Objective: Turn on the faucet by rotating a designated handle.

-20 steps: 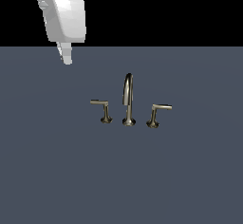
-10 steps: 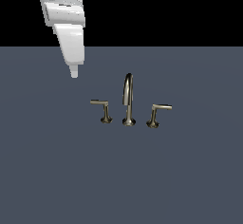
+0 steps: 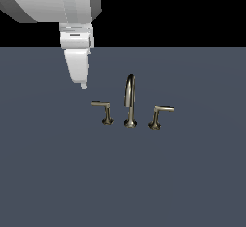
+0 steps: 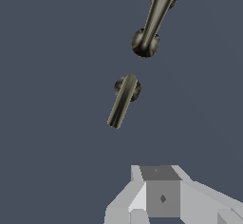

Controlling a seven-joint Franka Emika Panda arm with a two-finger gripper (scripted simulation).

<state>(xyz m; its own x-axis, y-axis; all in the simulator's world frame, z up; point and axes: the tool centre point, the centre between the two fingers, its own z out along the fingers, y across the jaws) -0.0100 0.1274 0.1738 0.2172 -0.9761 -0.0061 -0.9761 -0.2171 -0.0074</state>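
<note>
The bronze faucet stands on the dark grey surface, its tall arched spout [image 3: 129, 101] in the middle. The handle [image 3: 103, 110] with its lever arm jutting to the exterior view's left stands left of the spout. The mirror-image handle [image 3: 159, 114] stands to the right. My gripper [image 3: 84, 85] hangs above and to the left of the handle's lever tip, apart from it, with its fingers together and nothing held. In the wrist view the handle [image 4: 122, 99] and the spout [image 4: 153, 19] lie beyond my gripper [image 4: 161, 197].
The flat dark grey surface [image 3: 57, 173] spreads all around the faucet. The white arm [image 3: 72, 9] comes down from the exterior view's upper left.
My gripper has come down and toward the exterior view's right, closer to the left-jutting handle. The faucet has not moved.
</note>
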